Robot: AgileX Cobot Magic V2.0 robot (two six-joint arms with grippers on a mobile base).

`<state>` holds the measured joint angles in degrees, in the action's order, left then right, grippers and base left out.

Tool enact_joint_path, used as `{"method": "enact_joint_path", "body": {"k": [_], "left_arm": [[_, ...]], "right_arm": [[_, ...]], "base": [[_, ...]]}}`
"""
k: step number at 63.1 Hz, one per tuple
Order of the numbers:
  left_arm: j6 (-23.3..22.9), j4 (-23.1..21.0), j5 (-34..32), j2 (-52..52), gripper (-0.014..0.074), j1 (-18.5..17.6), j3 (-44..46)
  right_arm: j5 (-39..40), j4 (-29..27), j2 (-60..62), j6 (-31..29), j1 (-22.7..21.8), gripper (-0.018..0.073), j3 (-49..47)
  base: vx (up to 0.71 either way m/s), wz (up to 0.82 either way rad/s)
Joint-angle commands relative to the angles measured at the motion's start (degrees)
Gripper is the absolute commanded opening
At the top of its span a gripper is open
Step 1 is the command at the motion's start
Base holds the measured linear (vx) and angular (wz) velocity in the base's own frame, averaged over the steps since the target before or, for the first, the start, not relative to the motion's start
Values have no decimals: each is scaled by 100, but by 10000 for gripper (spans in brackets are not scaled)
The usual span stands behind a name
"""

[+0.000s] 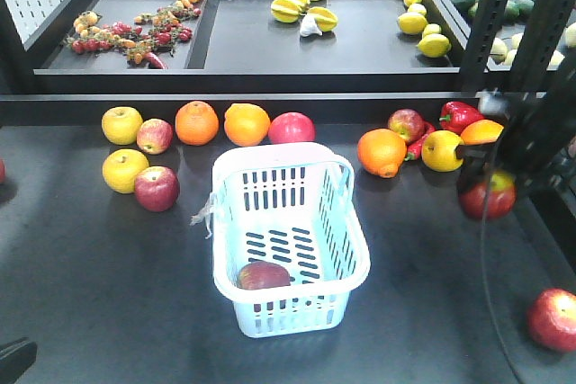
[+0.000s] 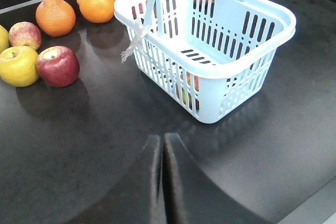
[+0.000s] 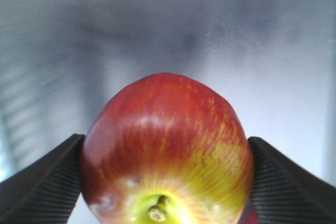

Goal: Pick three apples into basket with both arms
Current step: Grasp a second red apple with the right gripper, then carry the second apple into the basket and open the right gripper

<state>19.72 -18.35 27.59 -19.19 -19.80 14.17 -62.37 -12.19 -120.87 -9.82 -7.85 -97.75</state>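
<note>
Right of the basket (image 1: pixel 288 314), the right gripper (image 3: pixel 166 148) clamps an apple (image 3: pixel 163 124) between its pads (image 3: pixel 42 182) and should carry it over the rim (image 1: pixel 356 213), releasing low over the bare far end (a second apple (image 1: pixel 264 275) lies at the near end), while the left gripper (image 2: pixel 161 153) hangs closed, empty.
</note>
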Motion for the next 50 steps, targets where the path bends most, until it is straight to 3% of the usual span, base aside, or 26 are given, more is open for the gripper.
{"method": "enact_joint_path", "body": {"k": [1, 11, 24, 39, 50], "left_arm": [[-47, -96, -395, -39, -8, -21, 156], [-47, -96, -395, -39, -8, -21, 156], [-47, -96, -395, -39, -8, -21, 156], [-47, -96, -395, -39, -8, -21, 156], [-47, -96, -395, -39, -8, -21, 156]], "right_arm": [[-437, -369, 759, -230, -12, 172, -168], [-877, -807, 1414, -334, 180, 175, 0], [-1041, -1041, 2015, -292, 1063, 178, 458], [-460, -1070, 2022, 104, 2389, 181, 663], [90, -1113, 1708, 213, 2940, 186, 663]], "base": [[0, 0], [0, 0], [0, 0], [0, 0], [0, 0]]}}
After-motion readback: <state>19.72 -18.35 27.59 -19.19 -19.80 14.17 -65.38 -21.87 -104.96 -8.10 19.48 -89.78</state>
